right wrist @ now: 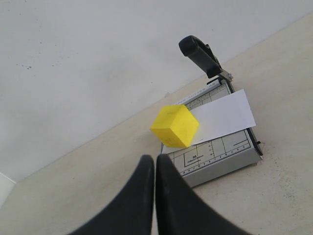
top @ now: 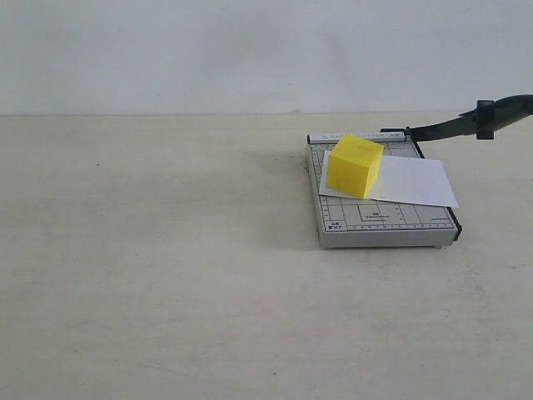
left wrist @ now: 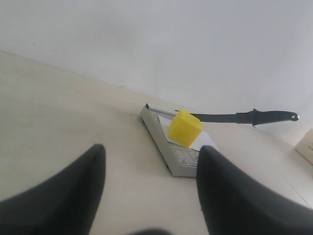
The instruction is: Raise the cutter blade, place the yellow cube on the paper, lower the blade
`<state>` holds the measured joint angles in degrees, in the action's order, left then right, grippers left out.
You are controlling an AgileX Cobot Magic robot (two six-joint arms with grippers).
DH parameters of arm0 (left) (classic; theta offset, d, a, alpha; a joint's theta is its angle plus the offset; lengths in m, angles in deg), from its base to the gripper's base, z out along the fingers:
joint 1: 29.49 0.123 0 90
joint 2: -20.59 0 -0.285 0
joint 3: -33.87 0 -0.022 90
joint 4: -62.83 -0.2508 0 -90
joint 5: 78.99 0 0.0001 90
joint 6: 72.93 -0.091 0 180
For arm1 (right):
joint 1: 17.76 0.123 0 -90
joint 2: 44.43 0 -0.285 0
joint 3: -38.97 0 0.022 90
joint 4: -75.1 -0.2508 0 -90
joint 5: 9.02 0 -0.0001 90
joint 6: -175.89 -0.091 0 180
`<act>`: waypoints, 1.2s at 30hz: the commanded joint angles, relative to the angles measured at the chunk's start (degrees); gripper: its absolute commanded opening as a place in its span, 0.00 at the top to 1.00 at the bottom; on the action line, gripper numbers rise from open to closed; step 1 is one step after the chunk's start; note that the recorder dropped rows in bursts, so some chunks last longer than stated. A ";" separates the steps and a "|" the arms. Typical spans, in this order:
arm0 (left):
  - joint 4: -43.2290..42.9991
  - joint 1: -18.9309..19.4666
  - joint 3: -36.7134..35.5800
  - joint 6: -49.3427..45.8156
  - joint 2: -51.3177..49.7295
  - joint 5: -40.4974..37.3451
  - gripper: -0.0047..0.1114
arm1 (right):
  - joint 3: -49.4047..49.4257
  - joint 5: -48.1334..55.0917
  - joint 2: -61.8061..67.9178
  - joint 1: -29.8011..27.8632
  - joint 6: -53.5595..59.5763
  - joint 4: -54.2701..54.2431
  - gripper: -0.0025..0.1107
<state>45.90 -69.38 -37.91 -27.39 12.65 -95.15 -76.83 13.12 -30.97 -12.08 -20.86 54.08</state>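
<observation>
The yellow cube (top: 356,166) rests on the left part of the white paper (top: 416,181), which lies on the grey cutter base (top: 379,225). The black cutter blade (top: 466,122) is raised, angling up and off to the right. Neither gripper shows in the exterior view. In the left wrist view my left gripper (left wrist: 150,161) is open and empty, back from the cutter, with the cube (left wrist: 185,128) and blade (left wrist: 244,117) ahead. In the right wrist view my right gripper (right wrist: 155,164) is shut on nothing, short of the cube (right wrist: 175,126), paper (right wrist: 222,117) and blade handle (right wrist: 199,55).
The cutter base (right wrist: 220,161) sits on a plain beige table (top: 150,275) in front of a white wall. A pale object (left wrist: 307,147) shows at the edge of the left wrist view.
</observation>
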 commanded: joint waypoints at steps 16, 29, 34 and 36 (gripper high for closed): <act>16.10 0.03 -5.44 -42.61 0.15 11.68 0.50 | 0.02 -0.50 -0.37 0.04 0.43 0.45 0.97; 16.93 0.03 -5.44 -45.54 0.15 11.81 0.50 | 0.02 -0.50 -0.37 0.04 0.43 0.45 0.97; 16.44 0.03 -5.44 -45.54 0.15 11.83 0.50 | 0.02 -0.50 -0.37 0.04 0.43 0.45 0.97; 16.44 0.03 -5.44 -45.54 0.15 11.83 0.50 | 0.02 -0.50 -0.37 0.04 0.43 0.45 0.97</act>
<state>62.01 -69.38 -43.14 -72.55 12.65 -83.52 -76.83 13.00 -30.97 -12.08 -20.86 54.08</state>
